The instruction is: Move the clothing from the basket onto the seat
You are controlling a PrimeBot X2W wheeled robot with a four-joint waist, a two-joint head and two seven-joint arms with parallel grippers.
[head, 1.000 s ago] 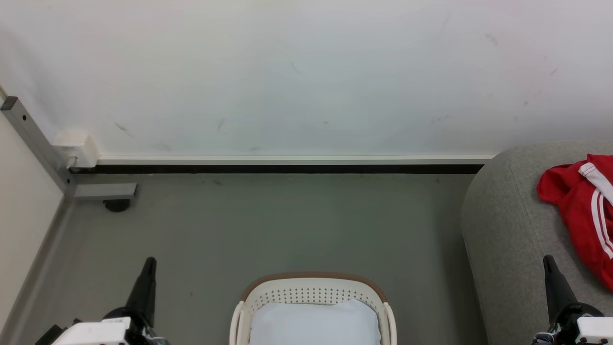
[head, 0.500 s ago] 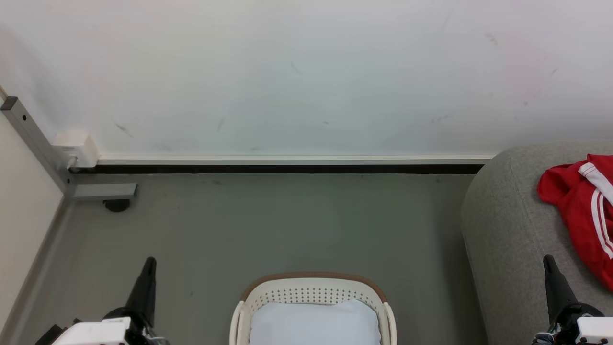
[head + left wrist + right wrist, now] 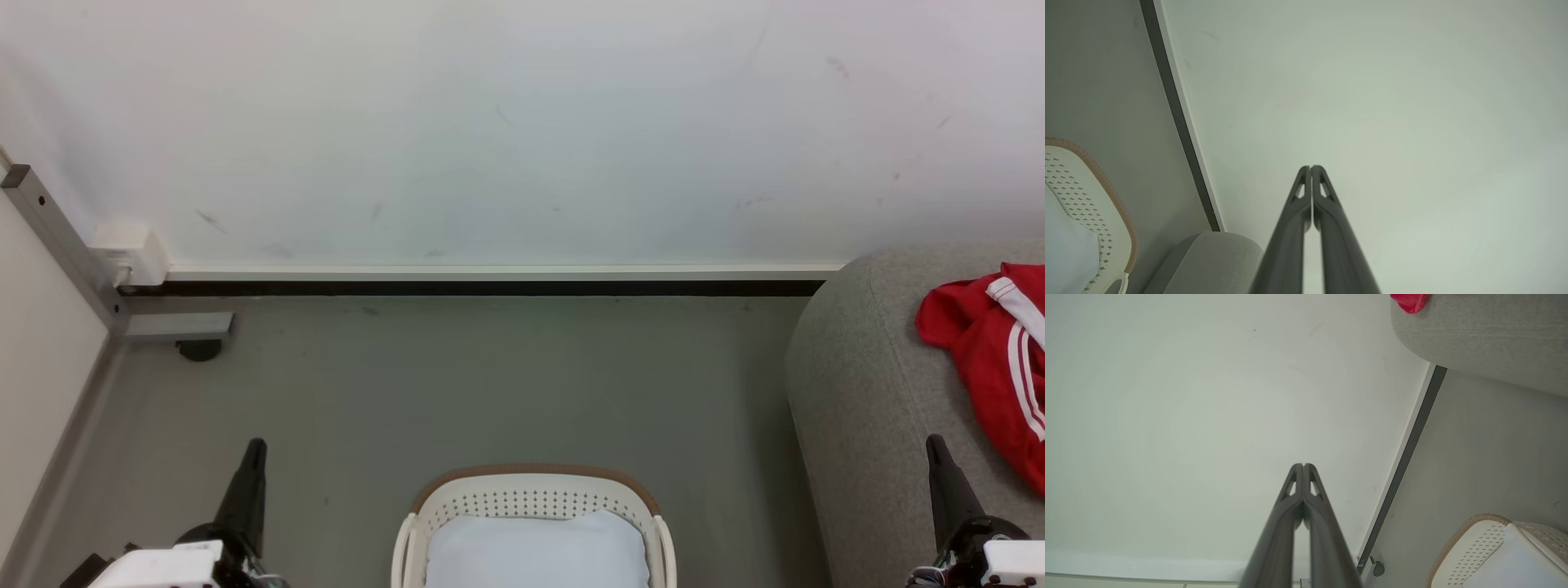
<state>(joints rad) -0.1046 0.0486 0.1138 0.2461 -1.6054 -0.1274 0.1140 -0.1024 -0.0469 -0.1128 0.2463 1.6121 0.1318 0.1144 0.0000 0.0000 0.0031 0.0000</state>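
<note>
Both closed: L pincer (image 3: pixel 1310 167), R pincer (image 3: pixel 1303 465); clothing (image 3: pixel 992 359) on seat (image 3: pixel 857 392).

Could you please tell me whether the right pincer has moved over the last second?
No. The right pincer keeps its place against the edge of the large light grey fabric seat.

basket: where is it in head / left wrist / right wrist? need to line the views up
Head view: the basket sits at bottom centre, cut off by the lower edge.
Left wrist view: the basket is at the lower left edge.
Right wrist view: the basket is in the lower right corner.
Shared landmark: the dark skirting strip along the foot of the wall.
</note>
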